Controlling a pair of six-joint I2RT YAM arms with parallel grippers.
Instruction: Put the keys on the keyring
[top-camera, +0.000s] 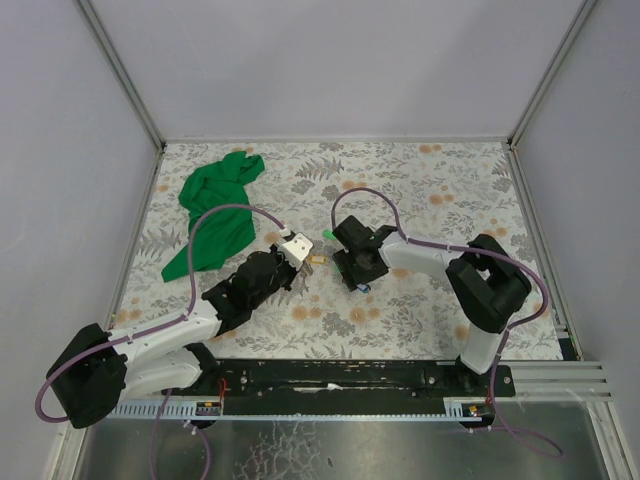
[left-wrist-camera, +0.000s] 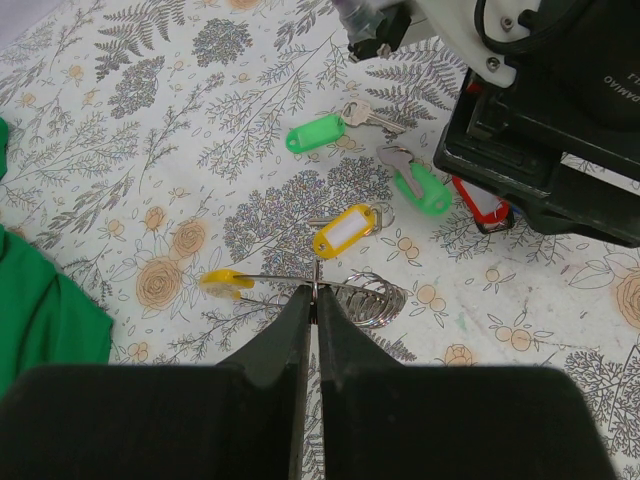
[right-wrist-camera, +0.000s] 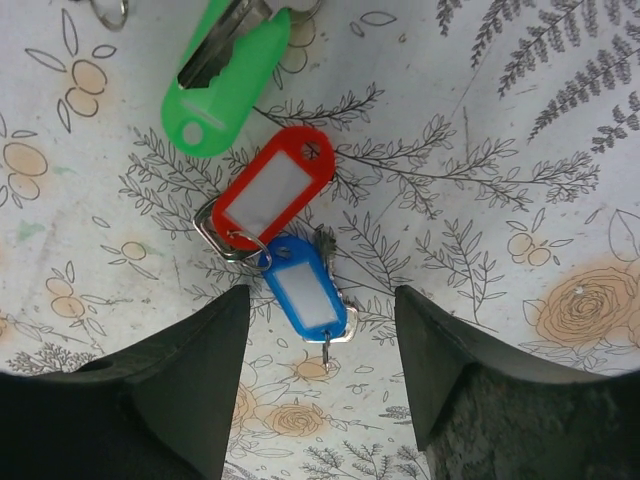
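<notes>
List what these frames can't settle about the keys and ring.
- Left wrist: red tag half hidden under the right arm.
- Left wrist: whether the leftmost yellow tag is on the keyring; wire too thin.
- Right wrist: green tag, its key cut off by the top edge.
- Top: keyring too small, under the left gripper.

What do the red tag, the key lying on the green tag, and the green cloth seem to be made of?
Red tag: probably plastic, with a glossy moulded rim around a white, paper-like insert.
Key: bare metal, grey with a dull sheen.
Green cloth: soft fabric, matte, lying crumpled in folds.
</notes>
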